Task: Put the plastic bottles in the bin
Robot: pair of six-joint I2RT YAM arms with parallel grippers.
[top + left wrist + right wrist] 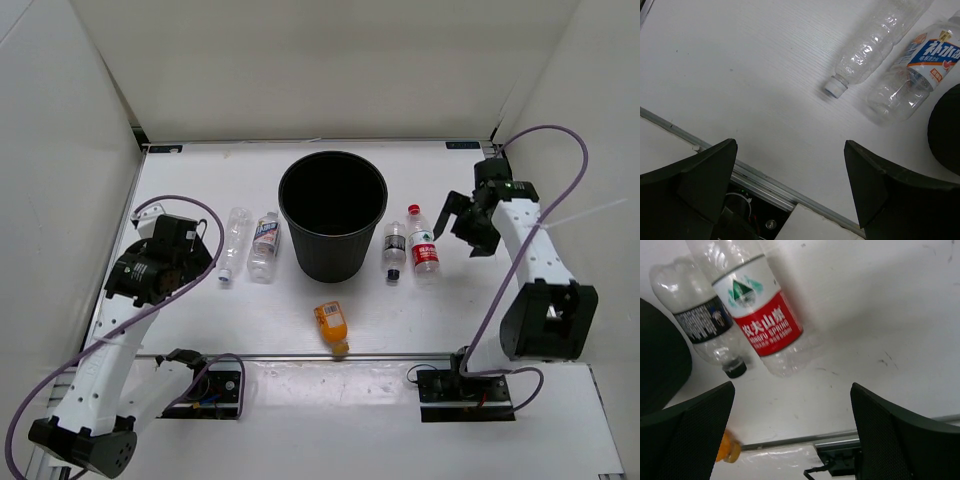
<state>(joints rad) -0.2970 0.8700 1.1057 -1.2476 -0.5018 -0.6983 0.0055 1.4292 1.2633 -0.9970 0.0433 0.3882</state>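
The black bin (333, 215) stands upright mid-table. Left of it lie a plain clear bottle (234, 243) (865, 50) and a blue-white labelled bottle (264, 246) (912, 75). To its right lie a dark-capped bottle (394, 250) (705, 325) and a red-capped, red-labelled bottle (423, 240) (760, 310). A squat orange bottle (332, 325) (727, 450) lies near the front edge. My left gripper (187, 243) (790, 185) hovers open, left of the plain bottle. My right gripper (466, 226) (792, 430) hangs open just right of the red-labelled bottle. Neither holds anything.
White walls close in the table (200, 310) on three sides. A metal rail (765, 180) runs along the front edge, with two openings holding electronics (215, 385) (465, 385). Purple cables loop off both arms. The bin's rim (947, 130) (660, 360) shows in both wrist views.
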